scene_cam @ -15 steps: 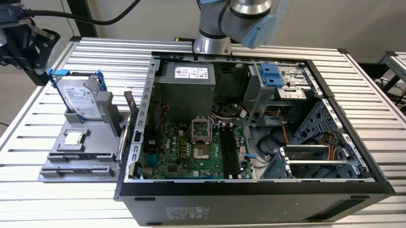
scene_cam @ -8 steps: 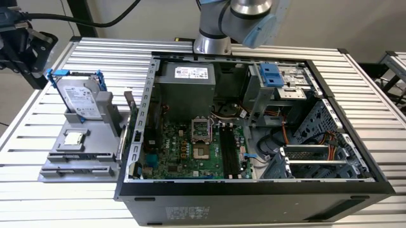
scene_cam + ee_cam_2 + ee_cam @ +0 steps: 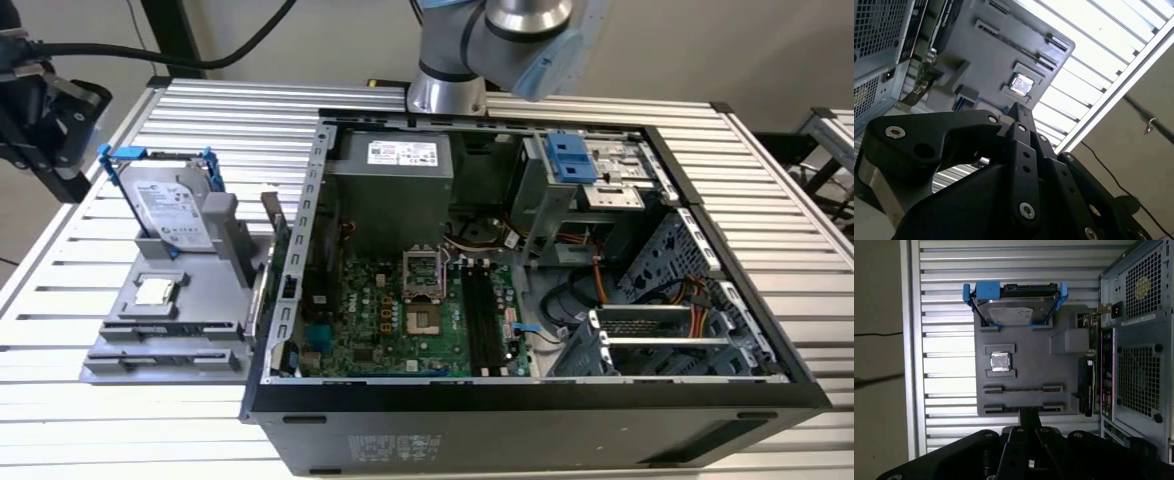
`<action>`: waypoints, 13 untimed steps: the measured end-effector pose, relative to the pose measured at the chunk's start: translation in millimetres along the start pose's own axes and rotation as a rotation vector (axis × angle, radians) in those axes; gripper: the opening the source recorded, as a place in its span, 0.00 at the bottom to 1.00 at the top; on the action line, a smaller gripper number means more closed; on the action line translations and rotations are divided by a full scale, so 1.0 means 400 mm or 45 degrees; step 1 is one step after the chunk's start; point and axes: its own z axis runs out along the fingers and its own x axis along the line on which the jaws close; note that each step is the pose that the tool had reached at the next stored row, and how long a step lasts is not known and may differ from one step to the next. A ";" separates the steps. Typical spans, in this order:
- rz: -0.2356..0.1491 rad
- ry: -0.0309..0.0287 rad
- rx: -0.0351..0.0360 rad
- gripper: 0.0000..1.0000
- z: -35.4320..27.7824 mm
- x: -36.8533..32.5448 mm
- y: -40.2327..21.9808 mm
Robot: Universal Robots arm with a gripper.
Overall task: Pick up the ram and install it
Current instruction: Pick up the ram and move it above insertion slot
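We're looking down past the claw [image 3: 1027, 415] in the first wrist view, its tips pressing together as it's hovering above the gray tray [image 3: 1039, 367]. The ram [image 3: 1024, 388] is seemingly lying as a thin dark strip in a long tray groove, between claw and silver chip [image 3: 1000, 362].

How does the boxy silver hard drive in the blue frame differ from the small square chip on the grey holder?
The boxy silver hard drive in its blue frame stands propped on edge; the small square silver chip lies flat. The drive is larger and oblong, the chip square. Both are silver and sit on the grey holder.
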 end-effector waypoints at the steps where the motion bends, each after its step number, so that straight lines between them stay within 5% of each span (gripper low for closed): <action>1: -0.002 0.0000 -0.0001 0.00 0.000 0.000 -0.005; 7: -0.011 0.0007 -0.0002 0.00 -0.002 -0.001 -0.030; 13: -0.015 0.0008 -0.0003 0.00 -0.002 -0.001 -0.033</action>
